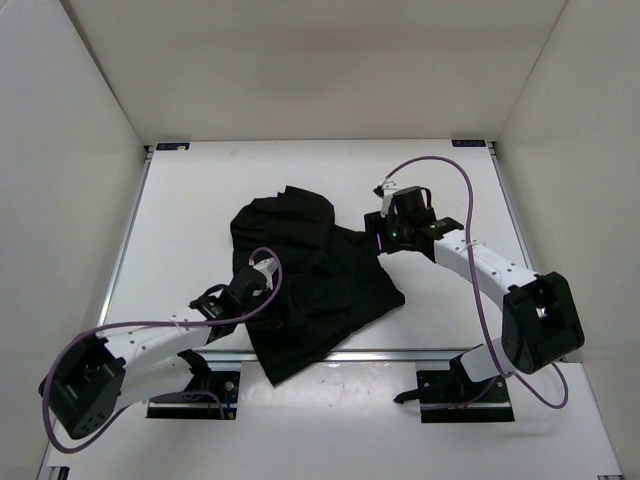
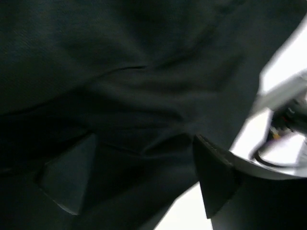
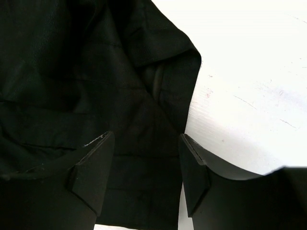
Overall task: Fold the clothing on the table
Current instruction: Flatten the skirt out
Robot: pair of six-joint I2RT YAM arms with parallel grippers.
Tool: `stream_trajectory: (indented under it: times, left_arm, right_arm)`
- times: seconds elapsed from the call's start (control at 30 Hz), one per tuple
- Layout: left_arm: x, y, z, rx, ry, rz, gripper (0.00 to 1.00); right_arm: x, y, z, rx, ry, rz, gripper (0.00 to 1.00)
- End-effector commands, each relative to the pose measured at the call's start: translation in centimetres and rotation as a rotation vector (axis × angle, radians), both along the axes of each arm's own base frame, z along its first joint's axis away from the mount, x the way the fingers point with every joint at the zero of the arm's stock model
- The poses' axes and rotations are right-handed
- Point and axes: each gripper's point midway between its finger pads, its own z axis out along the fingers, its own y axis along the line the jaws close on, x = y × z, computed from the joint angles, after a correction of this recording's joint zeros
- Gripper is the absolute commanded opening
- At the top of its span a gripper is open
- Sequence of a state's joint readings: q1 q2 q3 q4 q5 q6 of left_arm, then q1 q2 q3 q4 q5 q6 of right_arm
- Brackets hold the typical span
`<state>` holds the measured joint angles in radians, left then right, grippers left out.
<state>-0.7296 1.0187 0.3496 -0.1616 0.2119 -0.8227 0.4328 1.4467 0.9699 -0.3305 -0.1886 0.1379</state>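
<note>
Black left hand point(image 2: 144, 143), dim against clothing point(image 2: 144, 57)

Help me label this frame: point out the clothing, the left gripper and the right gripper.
clothing point(image 1: 320, 275): top external view, middle of the black fabric.
left gripper point(image 2: 144, 158): left wrist view, midway between its fingertips.
right gripper point(image 3: 146, 143): right wrist view, midway between its fingertips.

Plain solid black clothing point(image 1: 310, 280), all one shade. White worktop point(image 1: 200, 200) with a few tiny dark scuffs point(image 3: 242, 100), silvery edge rails point(image 1: 122, 250). Purple cables point(image 1: 440, 158) on white arms point(image 1: 480, 265), off-white walls point(image 1: 60, 150)
</note>
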Motion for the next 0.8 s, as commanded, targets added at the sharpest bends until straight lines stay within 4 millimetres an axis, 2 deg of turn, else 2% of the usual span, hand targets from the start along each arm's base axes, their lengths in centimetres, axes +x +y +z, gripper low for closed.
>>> stream_trajectory:
  times: [0.0,0.07,0.1,0.13,0.17,0.2,0.23,0.3,0.33,0.37,0.47,0.5,0.57,0.6,0.63,0.67,0.73,0.77]
  left_arm:
    - [2.3,1.6,-1.1,0.115,-0.063,0.107,0.85]
    - [2.6,2.2,-1.8,0.167,-0.067,0.116,0.68]
    - [3.3,2.9,-2.5,0.223,-0.075,0.142,0.53]
    - [3.3,3.4,-3.0,0.260,-0.071,0.136,0.41]
    - [3.5,4.0,-3.7,0.325,-0.061,0.134,0.20]
    - [4.1,4.2,-4.0,0.374,-0.066,0.134,0.09]
    - [4.3,4.8,-4.7,0.438,-0.050,0.133,0.02]
    - [5.2,5.2,-5.1,0.514,-0.047,0.113,0.00]
    - [6.3,5.4,-4.6,0.543,-0.067,0.134,0.00]
    - [6.4,6.4,-5.1,0.602,-0.050,0.130,0.00]
    - [8.8,8.1,-4.3,0.691,-0.061,0.163,0.00]
    - [9.6,9.0,-4.1,0.723,-0.060,0.173,0.00]
    - [10.6,10.1,-3.6,0.733,-0.060,0.192,0.00]
    - [10.9,10.3,-3.3,0.734,-0.072,0.193,0.00]
    - [11.0,10.8,-3.2,0.724,-0.069,0.201,0.00]
    - [11.0,11.2,-3.2,0.722,-0.067,0.199,0.00]
    - [10.6,12.0,-3.3,0.724,-0.070,0.197,0.00]
    - [10.8,12.1,-3.1,0.719,-0.071,0.207,0.00]
  right_arm:
    - [0.8,0.2,2.0,0.036,-0.092,-0.005,0.53]
    - [0.6,0.0,1.9,0.042,-0.093,-0.007,0.55]
    - [0.5,0.2,2.3,0.058,-0.102,0.003,0.54]
    - [0.5,0.1,2.3,0.065,-0.102,0.001,0.54]
    - [0.6,0.0,2.1,0.060,-0.104,-0.006,0.54]
    - [0.3,0.0,2.1,0.069,-0.102,-0.002,0.54]
    - [0.3,0.3,2.4,0.081,-0.113,0.002,0.54]
    - [0.3,0.3,2.3,0.076,-0.116,0.004,0.54]
    - [0.6,0.0,2.0,0.067,-0.112,-0.005,0.54]
    - [0.7,-0.2,1.8,0.057,-0.103,-0.009,0.54]
    - [1.5,-0.3,0.5,0.029,-0.086,-0.011,0.52]
    - [2.3,-0.5,0.7,0.021,-0.095,-0.022,0.52]
    - [4.0,-1.1,-0.6,-0.031,-0.096,-0.052,0.48]
    - [5.0,-1.0,0.0,-0.036,-0.117,-0.061,0.45]
    - [5.7,-1.5,-1.0,-0.068,-0.104,-0.074,0.43]
    - [6.9,-1.2,-1.2,-0.063,-0.106,-0.077,0.42]
    - [9.3,-0.1,0.1,-0.050,-0.160,-0.054,0.42]
    - [9.5,0.4,-0.8,-0.058,-0.147,-0.038,0.44]
